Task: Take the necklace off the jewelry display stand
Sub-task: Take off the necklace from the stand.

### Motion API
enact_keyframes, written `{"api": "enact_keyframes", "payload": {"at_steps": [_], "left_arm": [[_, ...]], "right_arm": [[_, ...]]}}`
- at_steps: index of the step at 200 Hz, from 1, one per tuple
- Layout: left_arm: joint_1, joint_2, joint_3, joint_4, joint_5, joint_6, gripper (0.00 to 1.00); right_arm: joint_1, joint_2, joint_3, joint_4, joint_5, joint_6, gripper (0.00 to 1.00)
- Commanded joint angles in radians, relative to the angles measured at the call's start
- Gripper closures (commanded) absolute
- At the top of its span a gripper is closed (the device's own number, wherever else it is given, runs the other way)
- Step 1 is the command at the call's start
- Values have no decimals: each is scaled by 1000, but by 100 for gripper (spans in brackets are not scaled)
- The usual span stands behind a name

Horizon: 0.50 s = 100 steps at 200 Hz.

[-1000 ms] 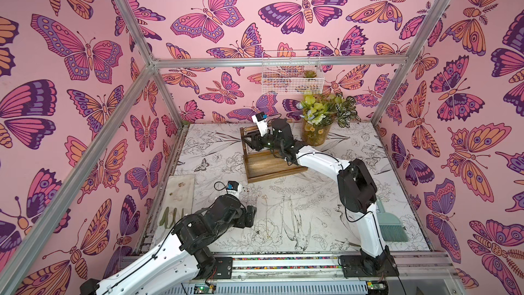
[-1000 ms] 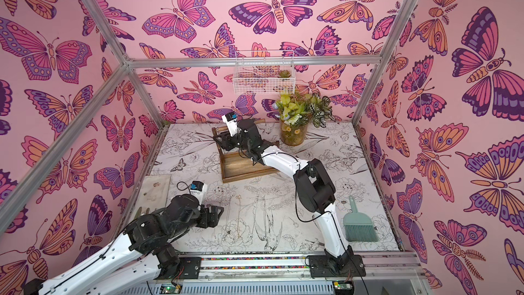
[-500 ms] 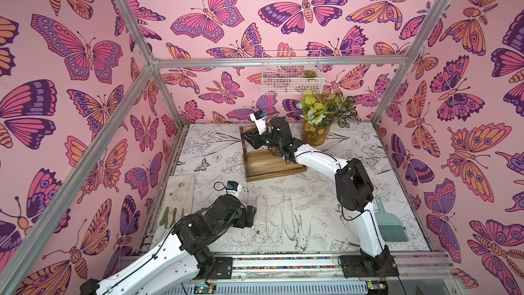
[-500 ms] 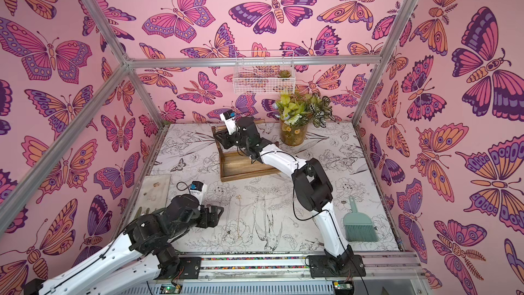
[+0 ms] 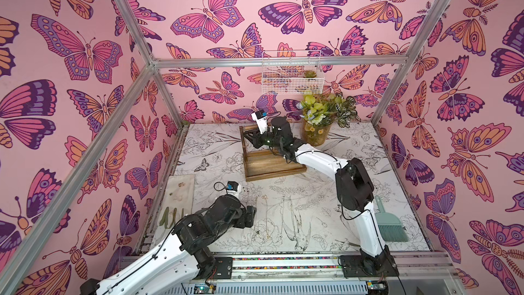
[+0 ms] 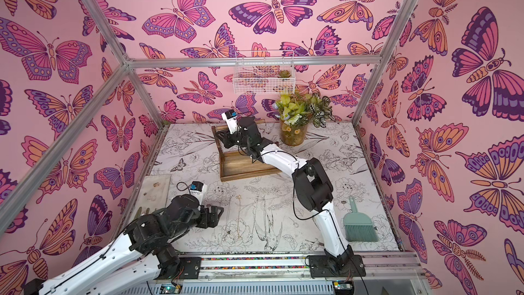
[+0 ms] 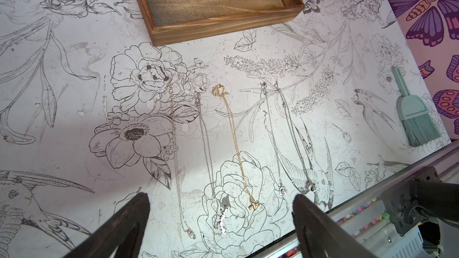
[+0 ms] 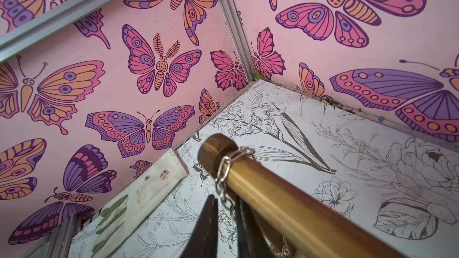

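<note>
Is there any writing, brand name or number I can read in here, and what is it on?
No readable text anywhere.
The walls carry only butterflies, the table only drawn flowers, birds and a butterfly.
The gold necklace has a pendant that might be a letter, too small to tell.

We read no text, label, brand, number or sign in any view. The jewelry display stand [image 7: 223,28] shows only plain wood grain. The closest thing to a character is the small pendant [image 7: 254,205] on the gold necklace [image 7: 233,145] lying on the surface [image 7: 74,95]. Its shape looks letter-like, but it's too small for us to read.
</note>
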Motion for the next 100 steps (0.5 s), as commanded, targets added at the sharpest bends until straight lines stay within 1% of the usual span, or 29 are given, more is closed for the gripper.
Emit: {"api": "enact_keyframes", "payload": {"at_steps": [1,42,53,66,91,100], "left_arm": [[7,-16,-25,-30,8,-1,8],[8,-23,-28,-38,13,2,8],[8,-27,-31,-37,13,3,8],[8,-30,-34,-38,13,1,8],[8,-31,-35,-40,18,7,8],[8,-30,-35,-40,18,10,8]], "right_arm": [[-6,0,-3,23,14,6,70],[-6,15,0,35,-1,19,69],[-7,20,7,41,-20,23,69],[-7,27,14,52,-48,32,65],[-6,35,17,66,-73,43,65],[-6,36,17,63,-69,46,67]]}}
